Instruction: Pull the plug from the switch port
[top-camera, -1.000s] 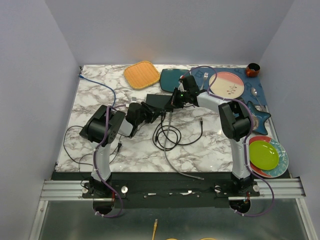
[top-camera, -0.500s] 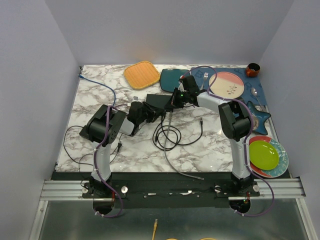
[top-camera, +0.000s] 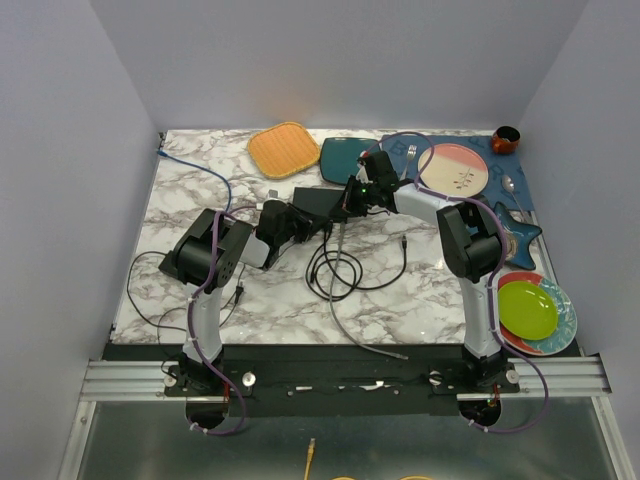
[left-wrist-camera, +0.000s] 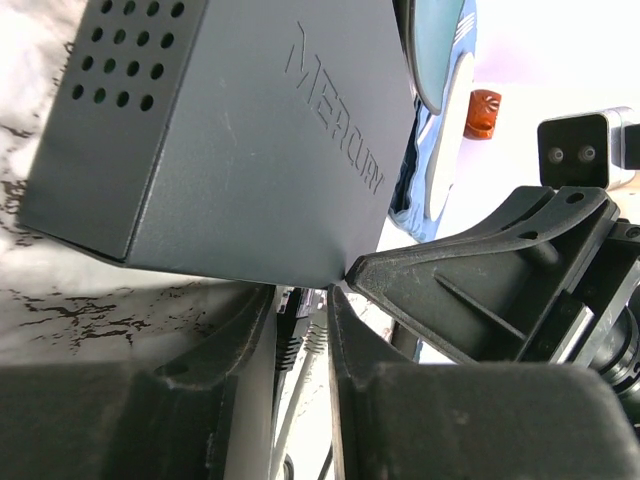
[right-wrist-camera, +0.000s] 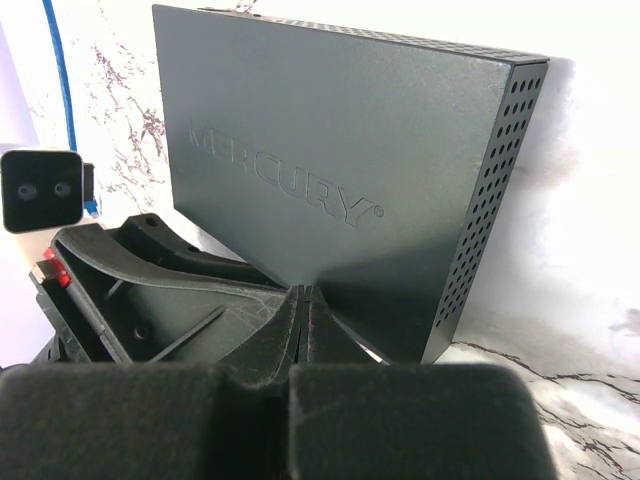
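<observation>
- Here, the switch lies flat on the marble worktop, towards the far middle. It is just in front of the teal square plate and between the two arms.
- We see the left end effector at the switch's near left side and the right end effector at its right side.
- In the left wrist view the switch fills the upper left, its lid lettered "MERCURY" and its side wall perforated. The left end effector sits just under its near edge.
- Its fingers stand only a narrow slot apart. In that slot we make out what looks like the plug, with a grey cable beside it. We cannot tell whether the pads press on it.
- The same view shows the right end effector with its tip touching the switch's near corner.
- In the right wrist view the right end effector is closed, finger against finger with nothing between. Its tips meet the near edge of the switch.
- A coil of black cable lies on the worktop in front of the switch, and a blue cable runs along the far left.
- An orange mat sits just left of the teal square plate.
</observation>
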